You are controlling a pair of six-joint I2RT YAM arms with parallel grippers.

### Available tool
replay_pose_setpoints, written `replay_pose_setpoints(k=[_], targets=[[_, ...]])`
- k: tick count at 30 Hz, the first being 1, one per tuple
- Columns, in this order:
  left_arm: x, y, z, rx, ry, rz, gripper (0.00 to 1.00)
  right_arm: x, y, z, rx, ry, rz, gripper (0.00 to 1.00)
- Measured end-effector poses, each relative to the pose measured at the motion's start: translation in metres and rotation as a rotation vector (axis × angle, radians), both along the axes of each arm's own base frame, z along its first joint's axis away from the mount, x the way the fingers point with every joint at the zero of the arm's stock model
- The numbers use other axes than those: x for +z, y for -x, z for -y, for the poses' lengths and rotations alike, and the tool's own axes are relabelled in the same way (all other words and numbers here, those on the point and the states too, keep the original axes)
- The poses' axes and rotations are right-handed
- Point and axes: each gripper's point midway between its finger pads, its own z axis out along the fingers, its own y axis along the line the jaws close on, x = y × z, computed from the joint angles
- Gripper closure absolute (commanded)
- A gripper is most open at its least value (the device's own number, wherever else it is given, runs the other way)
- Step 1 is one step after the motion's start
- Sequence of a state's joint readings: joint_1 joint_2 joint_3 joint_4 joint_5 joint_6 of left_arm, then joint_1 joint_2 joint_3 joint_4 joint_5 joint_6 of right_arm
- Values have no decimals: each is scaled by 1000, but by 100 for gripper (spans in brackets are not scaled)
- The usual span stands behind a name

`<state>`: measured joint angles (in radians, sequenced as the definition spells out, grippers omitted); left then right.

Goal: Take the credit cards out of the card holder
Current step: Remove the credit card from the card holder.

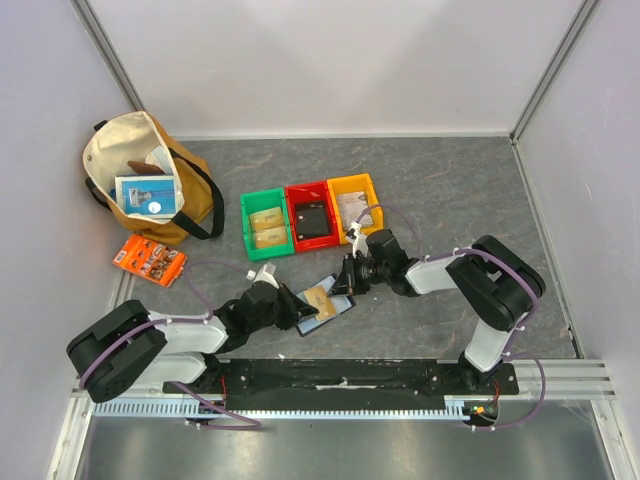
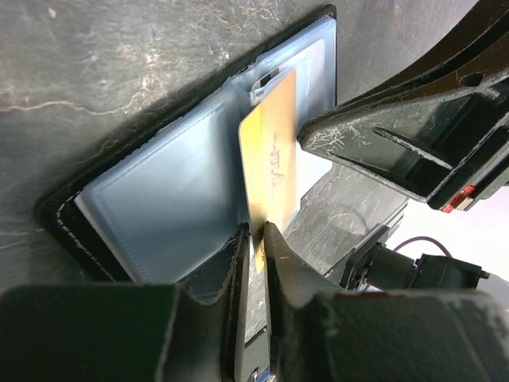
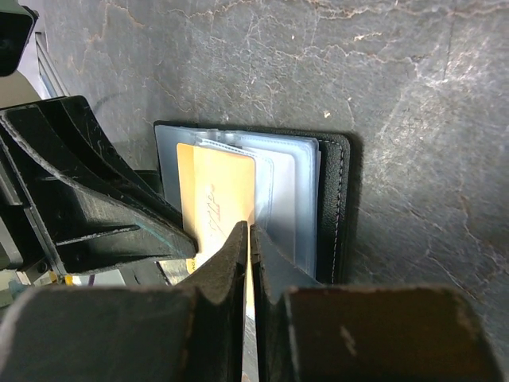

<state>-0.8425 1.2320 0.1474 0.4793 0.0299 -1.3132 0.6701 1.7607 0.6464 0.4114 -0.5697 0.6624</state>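
Note:
The card holder [image 1: 328, 303] lies open on the mat between my two arms, showing grey-blue clear sleeves [image 2: 171, 199] and a black rim [image 3: 338, 199]. A gold credit card [image 2: 274, 163] sticks partly out of a sleeve; it also shows in the right wrist view [image 3: 215, 191]. My left gripper [image 1: 297, 310] is shut on the card's near edge [image 2: 258, 232]. My right gripper [image 1: 350, 280] comes from the other side; its jaws [image 3: 249, 229] are shut on a clear sleeve of the card holder right beside the card. The right finger [image 2: 374, 147] lies over the holder's far panel.
Three small bins stand behind: green [image 1: 265, 225] with tan cards, red [image 1: 312, 215] with a flat black item, yellow [image 1: 355, 203]. A tan tote bag [image 1: 150, 180] and an orange packet [image 1: 150, 260] sit at the left. Grey walls enclose the mat.

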Motion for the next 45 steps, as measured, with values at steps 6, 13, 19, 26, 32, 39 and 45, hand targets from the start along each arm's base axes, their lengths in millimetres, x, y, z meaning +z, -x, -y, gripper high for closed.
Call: replay_pose_setpoints(k=[6, 13, 19, 26, 32, 39, 45], targets=[[1, 3, -4, 7, 35, 17, 79, -1, 0, 2, -3, -6, 0, 91], [2, 2, -3, 6, 49, 28, 77, -1, -1, 4, -3, -9, -4, 91], [0, 2, 1, -2, 58, 28, 94, -1, -1, 4, -3, -9, -6, 91], [5, 2, 2, -5, 82, 35, 98, -1, -3, 7, -8, -13, -12, 92], [14, 5, -5, 7, 93, 51, 98, -2, -6, 11, -16, -14, -15, 92], [15, 12, -21, 20, 38, 40, 98, -1, -8, 14, -14, 0, -5, 93], [39, 9, -33, -8, -43, 135, 98, 4, -13, 29, -32, 82, 41, 82]])
